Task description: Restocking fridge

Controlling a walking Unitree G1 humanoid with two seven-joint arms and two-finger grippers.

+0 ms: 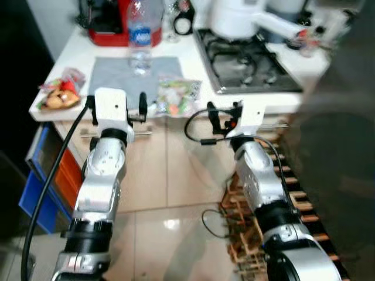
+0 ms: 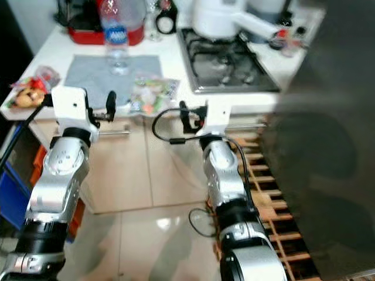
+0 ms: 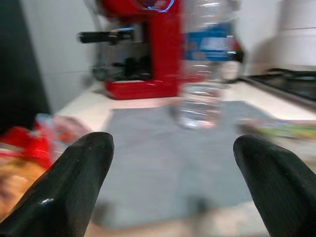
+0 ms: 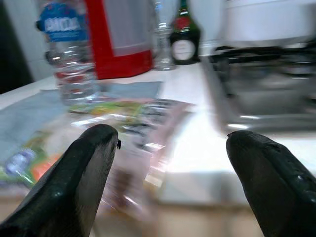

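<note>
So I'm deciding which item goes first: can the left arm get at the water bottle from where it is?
Probably yes. The left gripper hovers at the counter's front edge with jaws open, aimed at the water bottle. Between them lies the flat grey mat, nothing upright.

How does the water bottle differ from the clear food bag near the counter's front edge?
The water bottle stands upright on the grey mat; the food bag lies flat at the mat's edge. The bottle is tall with a blue label; the bag is low with colourful contents. Both are clear plastic, ungrasped.
</note>
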